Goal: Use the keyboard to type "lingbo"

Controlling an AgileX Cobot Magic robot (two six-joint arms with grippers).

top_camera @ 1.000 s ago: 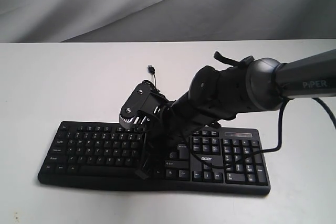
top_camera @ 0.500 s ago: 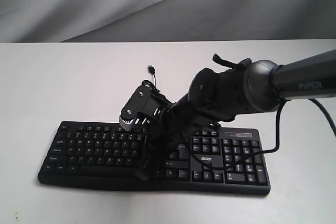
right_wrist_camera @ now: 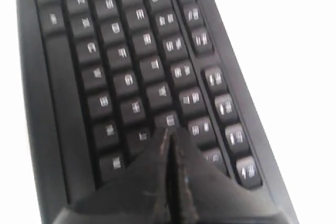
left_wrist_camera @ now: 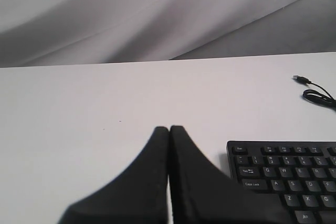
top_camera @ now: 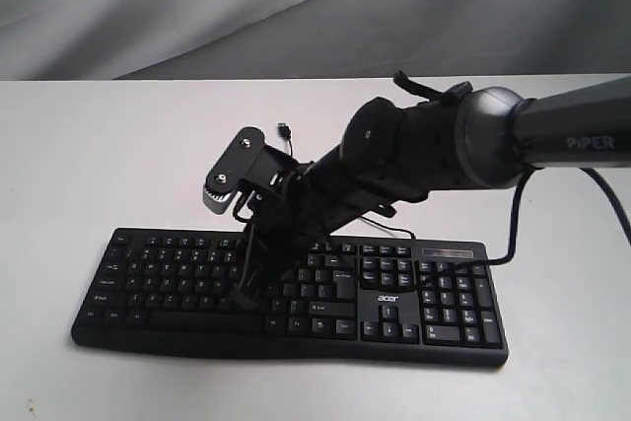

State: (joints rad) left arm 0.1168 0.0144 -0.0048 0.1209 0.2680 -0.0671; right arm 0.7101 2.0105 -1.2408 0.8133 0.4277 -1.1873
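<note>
The black keyboard (top_camera: 158,278) with white legends lies near the front of the white table (top_camera: 99,145). My right gripper (top_camera: 241,301) reaches in from the right and points down at the letter keys left of the keyboard's middle. Its fingers are shut with nothing between them. In the right wrist view the shut tips (right_wrist_camera: 169,129) hang just over a key in the blurred rows of the keyboard (right_wrist_camera: 126,51); whether they touch it I cannot tell. My left gripper (left_wrist_camera: 169,128) is shut and empty over bare table, left of the keyboard's Esc corner (left_wrist_camera: 283,177).
The keyboard's thin USB cable and plug (top_camera: 284,129) lie loose on the table behind the keyboard, also seen as the plug (left_wrist_camera: 299,78) in the left wrist view. A black arm cable (top_camera: 515,234) loops above the number pad. A grey backdrop hangs behind the table.
My right gripper has shifted left along the keyboard, and its wrist has risen and swung left. It stays shut.
</note>
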